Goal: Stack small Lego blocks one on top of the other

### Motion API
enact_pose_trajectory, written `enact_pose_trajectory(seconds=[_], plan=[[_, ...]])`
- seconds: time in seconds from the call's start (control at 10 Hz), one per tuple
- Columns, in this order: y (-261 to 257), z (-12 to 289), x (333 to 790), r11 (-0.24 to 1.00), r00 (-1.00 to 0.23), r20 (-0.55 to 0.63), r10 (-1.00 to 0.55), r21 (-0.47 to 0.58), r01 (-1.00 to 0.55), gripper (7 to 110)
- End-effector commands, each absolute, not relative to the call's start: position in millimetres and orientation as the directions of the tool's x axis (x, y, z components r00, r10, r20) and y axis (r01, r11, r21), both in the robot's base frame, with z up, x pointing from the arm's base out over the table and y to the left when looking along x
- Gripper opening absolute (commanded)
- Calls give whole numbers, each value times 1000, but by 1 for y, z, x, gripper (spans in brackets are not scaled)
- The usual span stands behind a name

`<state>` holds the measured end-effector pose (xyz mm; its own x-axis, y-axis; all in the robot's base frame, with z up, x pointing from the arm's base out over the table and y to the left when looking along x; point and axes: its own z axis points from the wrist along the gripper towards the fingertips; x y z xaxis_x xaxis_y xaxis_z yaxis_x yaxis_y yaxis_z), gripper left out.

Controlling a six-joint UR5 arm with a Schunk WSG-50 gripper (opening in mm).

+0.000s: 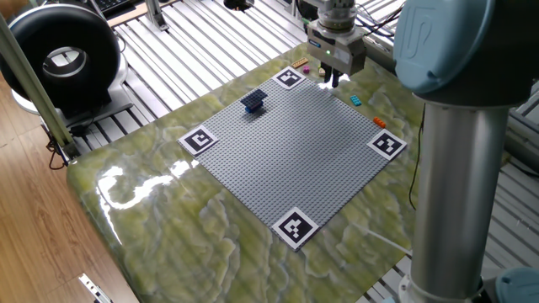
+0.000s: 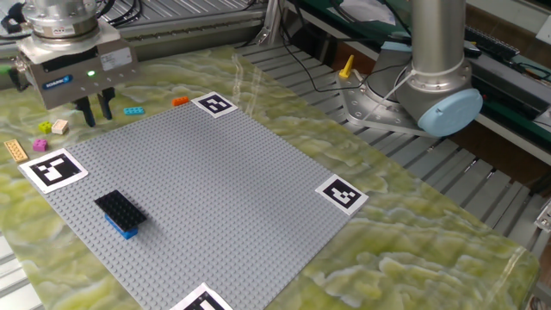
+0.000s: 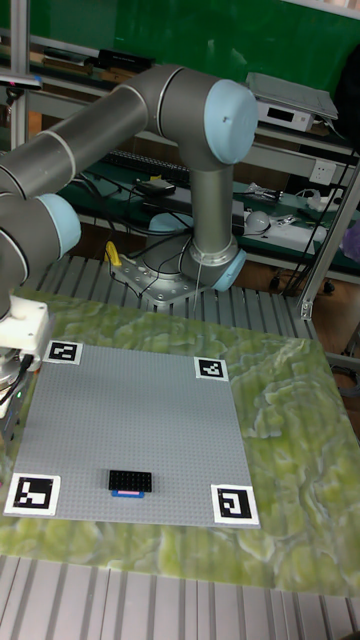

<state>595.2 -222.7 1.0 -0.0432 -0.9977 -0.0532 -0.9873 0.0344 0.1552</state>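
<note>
Small Lego blocks sit loose on the marbled table (image 2: 413, 215) past the grey baseplate's (image 2: 215, 189) edge: a magenta one (image 2: 43, 127) beside a tan one (image 2: 59, 127), a cyan one (image 2: 133, 111), an orange one (image 2: 180, 102). Just above them hangs the gripper (image 2: 95, 109), fingers a narrow gap apart, nothing between them. On the baseplate, a dark block on a blue one (image 2: 120, 212)

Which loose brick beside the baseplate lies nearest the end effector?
The cyan brick, just to the right of the end effector in the other fixed view. The orange brick lies farther along that edge; the tan and magenta bricks sit farther on the other side.
</note>
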Motion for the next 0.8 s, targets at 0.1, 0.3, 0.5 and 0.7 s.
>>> enact_pose_trajectory(seconds=[0.1, 0.3, 0.5, 0.7], plan=[[-240, 7, 627, 37, -36, 17, -999, 39, -999, 22], [-239, 7, 644, 86, -87, 5, -996, -29, -996, 22], [-242, 8, 642, 112, -112, 9, -994, -25, -993, 44], [-244, 8, 627, 149, -149, 1, -989, 30, -988, 44]])
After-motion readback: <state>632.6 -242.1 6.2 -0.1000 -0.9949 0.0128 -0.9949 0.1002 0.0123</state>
